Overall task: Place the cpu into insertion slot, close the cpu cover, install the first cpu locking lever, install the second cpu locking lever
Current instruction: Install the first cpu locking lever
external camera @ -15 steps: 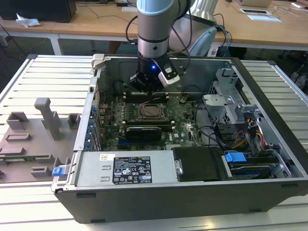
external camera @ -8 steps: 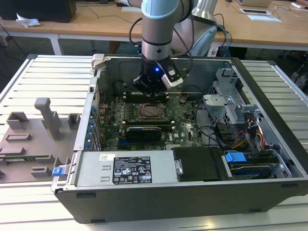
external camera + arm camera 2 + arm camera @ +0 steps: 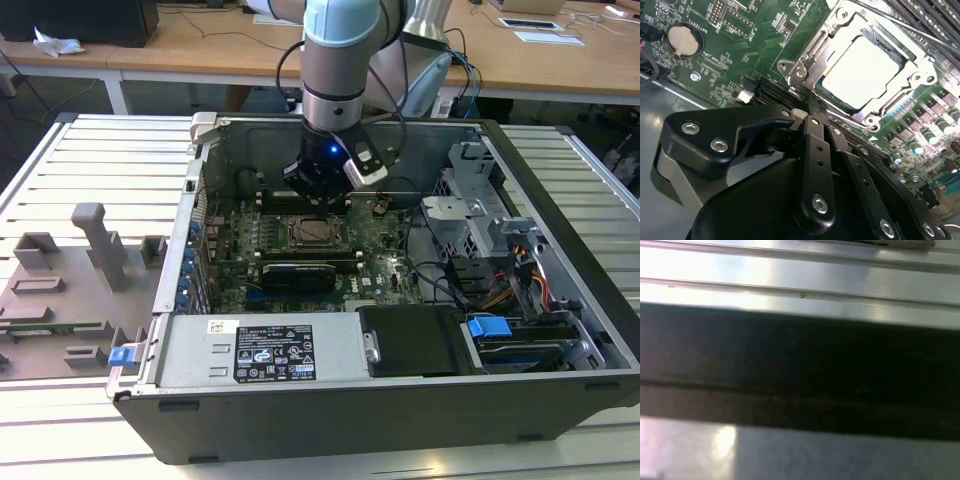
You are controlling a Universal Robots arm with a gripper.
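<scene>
Open computer case (image 3: 400,390) on ribbed metal table (image 3: 90,160), gripper (image 3: 812,117) closed, empty

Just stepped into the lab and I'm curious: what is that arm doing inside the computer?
A robot arm reaches down into an open computer case lying on its side, with its gripper right beside the insertion slot on the motherboard. The cpu already lies in the slot, and the cpu cover lies down around it. The fingers are together with nothing between them, their tips at the edge of the slot.
</scene>
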